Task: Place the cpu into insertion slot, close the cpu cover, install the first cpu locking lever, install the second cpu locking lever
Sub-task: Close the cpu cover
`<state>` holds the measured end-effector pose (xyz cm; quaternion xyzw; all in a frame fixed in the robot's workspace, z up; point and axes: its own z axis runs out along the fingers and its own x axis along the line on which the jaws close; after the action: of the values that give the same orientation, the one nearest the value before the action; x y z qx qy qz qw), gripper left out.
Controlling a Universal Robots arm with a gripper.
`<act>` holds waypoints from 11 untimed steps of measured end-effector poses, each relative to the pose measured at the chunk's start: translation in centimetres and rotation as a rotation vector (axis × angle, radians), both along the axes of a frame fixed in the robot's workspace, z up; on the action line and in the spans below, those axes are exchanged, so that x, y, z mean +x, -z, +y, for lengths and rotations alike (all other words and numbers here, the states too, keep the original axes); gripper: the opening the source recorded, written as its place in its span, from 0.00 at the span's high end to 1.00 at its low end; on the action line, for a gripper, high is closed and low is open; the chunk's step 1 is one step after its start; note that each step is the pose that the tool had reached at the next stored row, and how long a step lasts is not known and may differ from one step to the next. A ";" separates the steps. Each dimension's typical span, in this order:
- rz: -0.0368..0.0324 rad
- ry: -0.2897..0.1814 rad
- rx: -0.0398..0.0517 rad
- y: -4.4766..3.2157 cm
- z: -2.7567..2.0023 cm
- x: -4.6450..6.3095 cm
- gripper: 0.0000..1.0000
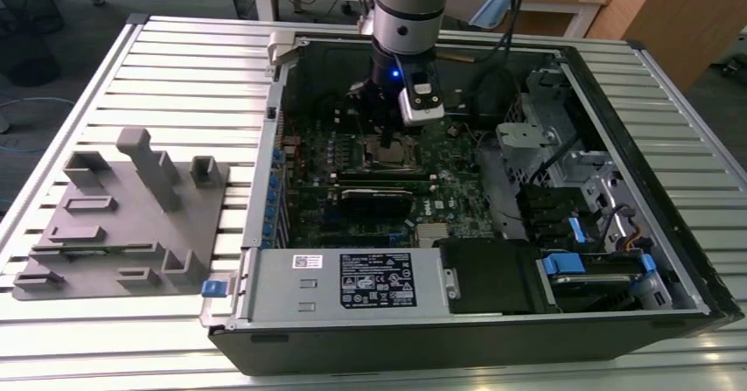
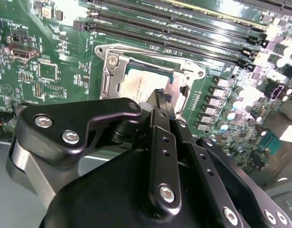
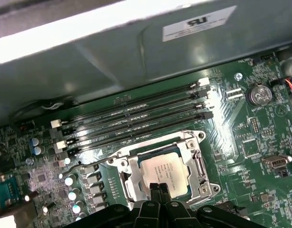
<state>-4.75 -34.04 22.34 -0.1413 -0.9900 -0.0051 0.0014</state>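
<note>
REMOTE DESK: I watch the single arm's gripper [image 1: 389,137] reach down inside the open computer case [image 1: 467,347], which lies on a slatted table [image 1: 175,76]. In the first wrist view its two fingers [image 3: 154,194] are pressed together with nothing between them. Their tips are at the edge of the one cpu [image 3: 164,166]; whether they touch it I cannot tell.

That chip sits in the one insertion slot [image 1: 391,155] on the green board [image 3: 259,137]. The one cpu cover [image 3: 194,153] lies flat over it, with the pale metal face showing through its window. One wire lever [image 2: 150,47] runs along the socket's side in the second wrist view (hooked or not, I cannot tell).

Four long black slots [image 3: 131,114] lie beside the socket, with one coin cell [image 3: 259,93] near them. One grey fixture [image 1: 117,225] rests on the table at the exterior view's left.
</note>
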 end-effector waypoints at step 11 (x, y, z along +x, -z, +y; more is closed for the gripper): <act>0.0000 -0.188 0.0009 0.04 0.00 0.0 0.89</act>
<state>-4.75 -34.04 22.30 -0.0475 -0.9989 -0.0053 0.0020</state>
